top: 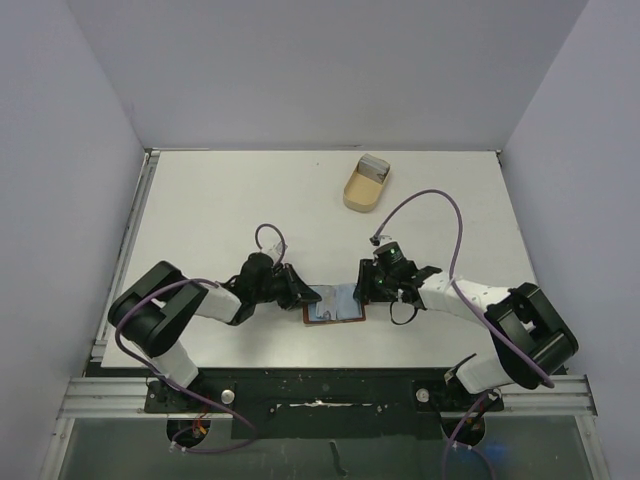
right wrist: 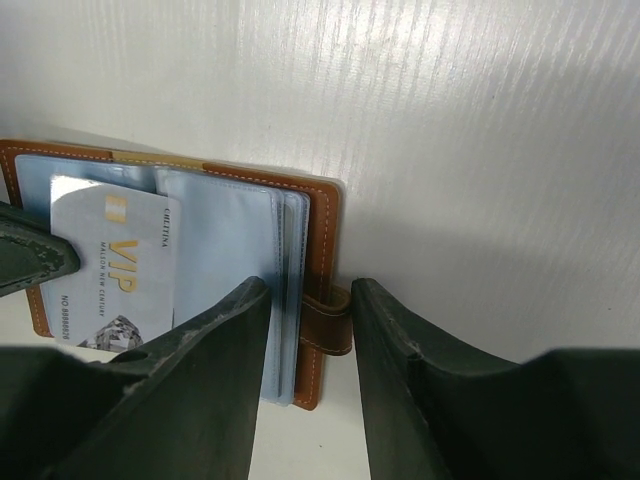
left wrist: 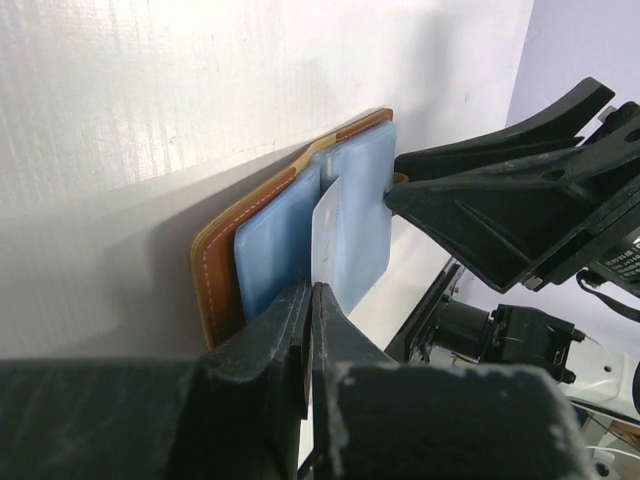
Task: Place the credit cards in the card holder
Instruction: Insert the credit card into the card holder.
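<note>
My left fingers (left wrist: 303,315) clamp the VIP credit card (right wrist: 115,265) over the open card holder (right wrist: 322,215), 9 o'clock side. My right fingers (top: 368,290) sit apart, straddling its 3 o'clock edge.

Left pincer (top: 310,296) pinched shut, right pincer (top: 364,289) parted (both low, facing)

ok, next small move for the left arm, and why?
Probably slide the pale VIP-printed card deeper into a blue sleeve of the open brown leather card holder: the left gripper is shut on the card's edge, most of it shows, and the right gripper straddles the holder's strap edge.
</note>
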